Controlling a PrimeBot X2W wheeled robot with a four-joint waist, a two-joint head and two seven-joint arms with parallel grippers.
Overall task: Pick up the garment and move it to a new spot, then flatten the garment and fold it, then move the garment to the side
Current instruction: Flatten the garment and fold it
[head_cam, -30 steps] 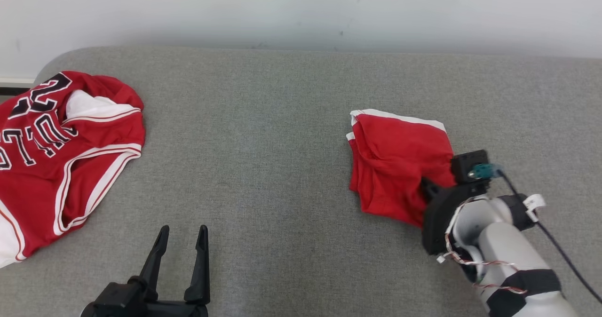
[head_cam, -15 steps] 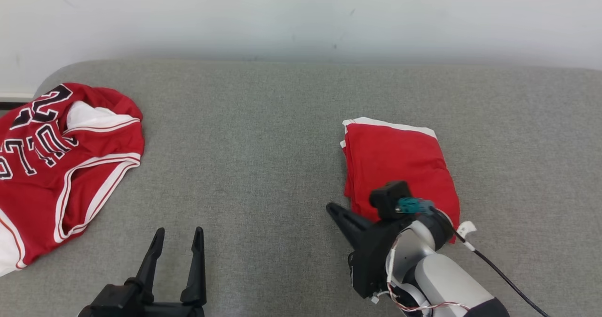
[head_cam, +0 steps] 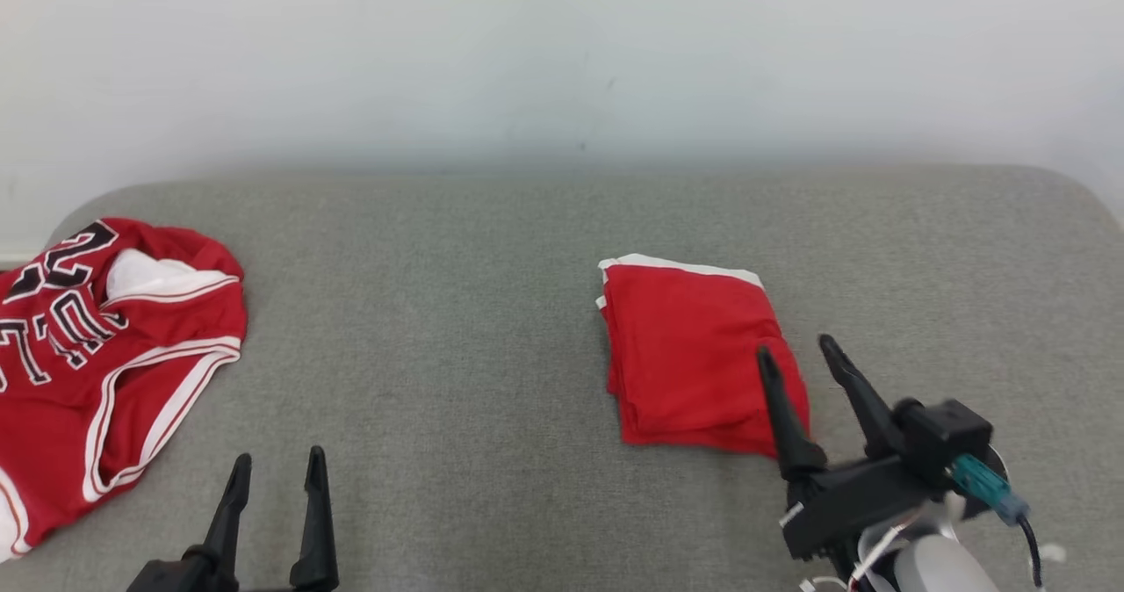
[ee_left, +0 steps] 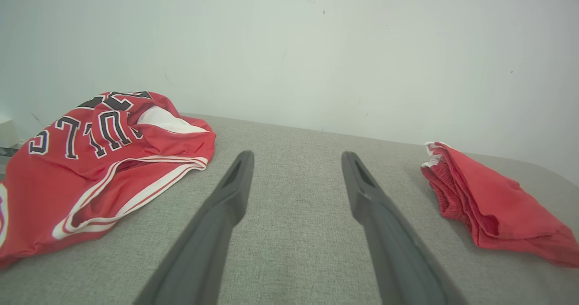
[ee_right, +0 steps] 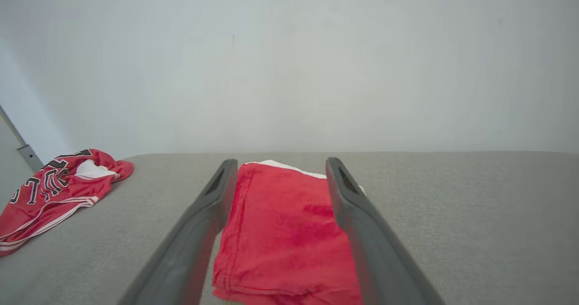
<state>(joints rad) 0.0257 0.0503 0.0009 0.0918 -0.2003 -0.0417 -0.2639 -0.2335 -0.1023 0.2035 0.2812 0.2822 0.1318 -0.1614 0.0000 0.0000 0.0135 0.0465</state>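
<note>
Fingers (head_cam: 781,412) of the right gripper (head_cam: 795,350) stood spread wide and empty, pointing forward over the folded red garment (head_cam: 685,355), while the left gripper (head_cam: 278,458) hovered open.

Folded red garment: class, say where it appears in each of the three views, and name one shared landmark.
Head view: the folded red garment lies right of centre on the grey surface.
Left wrist view: far right, midway down.
Right wrist view: bottom centre.
Shared landmark: the lettered red jersey, at the left in every view.
</note>
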